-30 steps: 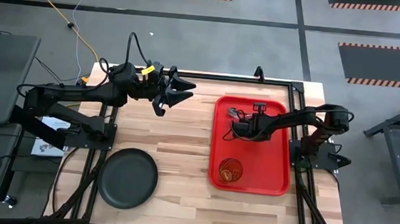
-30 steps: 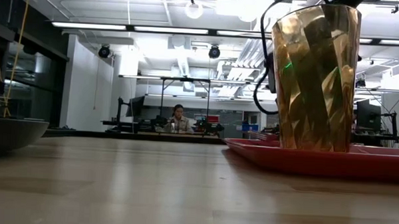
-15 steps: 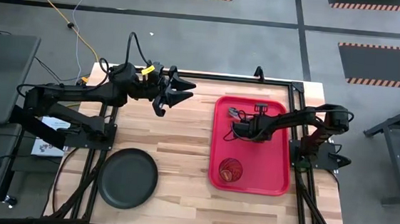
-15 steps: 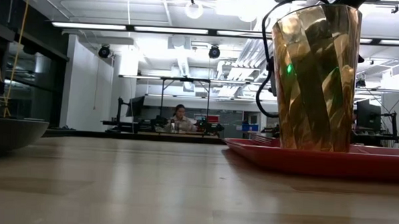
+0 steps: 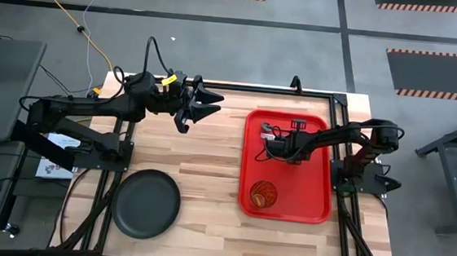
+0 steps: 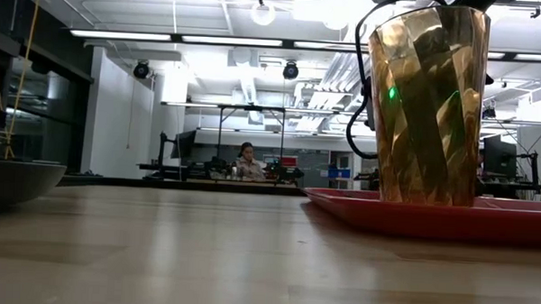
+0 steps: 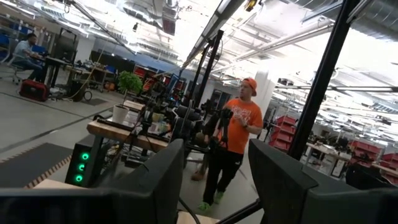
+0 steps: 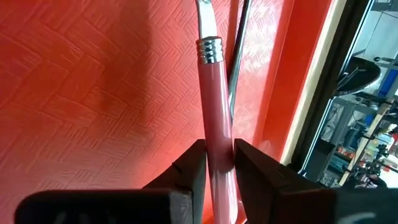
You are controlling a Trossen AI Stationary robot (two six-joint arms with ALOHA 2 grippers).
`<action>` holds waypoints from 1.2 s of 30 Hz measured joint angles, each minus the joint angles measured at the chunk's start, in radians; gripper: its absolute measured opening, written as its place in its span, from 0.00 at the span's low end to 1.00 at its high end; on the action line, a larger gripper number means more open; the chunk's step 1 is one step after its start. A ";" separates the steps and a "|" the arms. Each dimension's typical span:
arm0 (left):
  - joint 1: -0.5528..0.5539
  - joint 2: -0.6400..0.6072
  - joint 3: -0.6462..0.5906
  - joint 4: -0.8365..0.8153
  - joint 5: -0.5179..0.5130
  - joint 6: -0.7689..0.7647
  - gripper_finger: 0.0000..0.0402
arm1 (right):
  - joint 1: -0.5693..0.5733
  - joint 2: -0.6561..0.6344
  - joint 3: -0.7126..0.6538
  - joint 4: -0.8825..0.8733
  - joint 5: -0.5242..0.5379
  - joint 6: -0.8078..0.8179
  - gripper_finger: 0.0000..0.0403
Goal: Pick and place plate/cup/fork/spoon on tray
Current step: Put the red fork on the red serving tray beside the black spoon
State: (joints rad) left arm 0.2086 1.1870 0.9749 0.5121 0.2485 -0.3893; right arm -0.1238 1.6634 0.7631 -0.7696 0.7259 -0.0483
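Observation:
The red tray (image 5: 306, 179) lies on the table's right half. The amber cup (image 5: 262, 196) stands upright on the tray's near left part and also shows in the low view (image 6: 426, 103). The dark plate (image 5: 147, 203) rests flat on the table at the near left. My right gripper (image 5: 270, 139) is low over the tray's far left part, opening around the pink-handled fork (image 8: 211, 93). The grey spoon (image 8: 239, 37) lies on the tray right beside the fork. My left gripper (image 5: 206, 102) is open and empty, raised over the table's far middle. My right gripper is letting go of the fork's pink handle (image 8: 214, 134), which lies between its two fingers (image 8: 193, 168), behind the silvery collar (image 8: 209, 50). The fingers lie along the handle, and the fork's head end points forward, away from them. The fork sits close over the tray floor; whether it rests there I cannot tell.
The tray's raised rim (image 8: 305, 93) runs close beside the spoon. Black frame rails (image 5: 329, 97) run along the table's far and right edges. Bare wood lies between the plate and the tray (image 5: 208, 175). People show in the room beyond the table (image 7: 233, 143).
My right gripper has shifted slightly over the tray's far left part, and is now opening around the fork. The cup, the plate and my left arm have kept still.

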 joint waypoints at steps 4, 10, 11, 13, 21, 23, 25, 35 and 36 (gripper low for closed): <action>0.000 0.000 0.000 0.000 0.000 0.000 0.42 | 0.000 0.000 0.000 -0.001 -0.001 -0.001 0.21; 0.000 0.000 0.000 0.000 0.000 0.000 0.42 | 0.000 0.000 0.000 -0.013 -0.013 0.000 0.27; 0.000 0.000 0.000 0.000 0.000 0.000 0.42 | 0.000 0.000 0.000 -0.014 -0.023 0.000 0.29; 0.000 0.000 0.000 0.000 0.000 0.000 0.42 | 0.000 0.000 0.000 -0.015 -0.035 0.000 0.32; 0.000 0.000 0.000 0.000 0.000 0.000 0.42 | 0.000 0.000 0.000 -0.015 -0.059 0.000 0.44; 0.000 0.000 0.000 0.000 0.000 0.000 0.42 | -0.001 0.000 0.000 -0.015 -0.060 0.000 0.46; 0.000 0.000 0.000 0.000 0.000 0.000 0.42 | -0.001 0.000 0.000 -0.015 -0.076 0.000 0.49; 0.000 0.000 0.000 0.000 0.000 0.000 0.42 | -0.001 -0.001 0.002 -0.039 -0.108 -0.019 0.54; 0.000 0.000 0.000 0.000 0.000 0.000 0.42 | -0.001 -0.001 0.002 -0.039 -0.109 -0.023 0.54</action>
State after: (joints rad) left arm 0.2085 1.1870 0.9749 0.5121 0.2481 -0.3897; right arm -0.1246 1.6627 0.7654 -0.8088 0.6169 -0.0714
